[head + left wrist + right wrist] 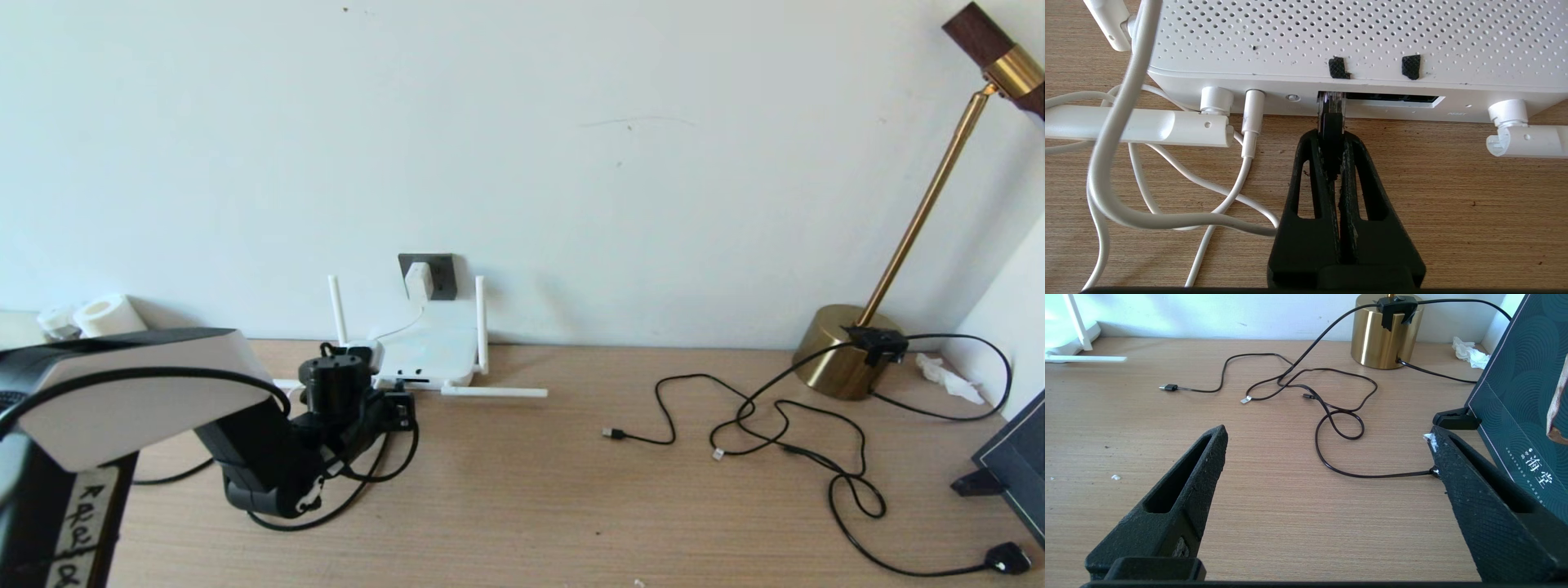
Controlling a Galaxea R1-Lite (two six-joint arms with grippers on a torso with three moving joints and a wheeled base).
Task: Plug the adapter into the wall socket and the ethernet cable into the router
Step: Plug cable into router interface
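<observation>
left wrist view: the left gripper (1332, 134) pinches the ethernet cable (1331, 122) so its clear plug enters the router (1274, 87) port at twelve o'clock; the right gripper (1327, 457) idles, spread.

matt perforated plastic router (1331, 32), wood-grain table (1274, 498), glossy brass lamp base (1376, 339)

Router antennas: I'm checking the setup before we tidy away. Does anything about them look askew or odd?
Yes. On the router, two antennas stand upright at the wall side, while the other two lie flat on the desk, one pointing sideways across the wood. Nothing looks broken. The left gripper grips the ethernet cable at a port.
</observation>
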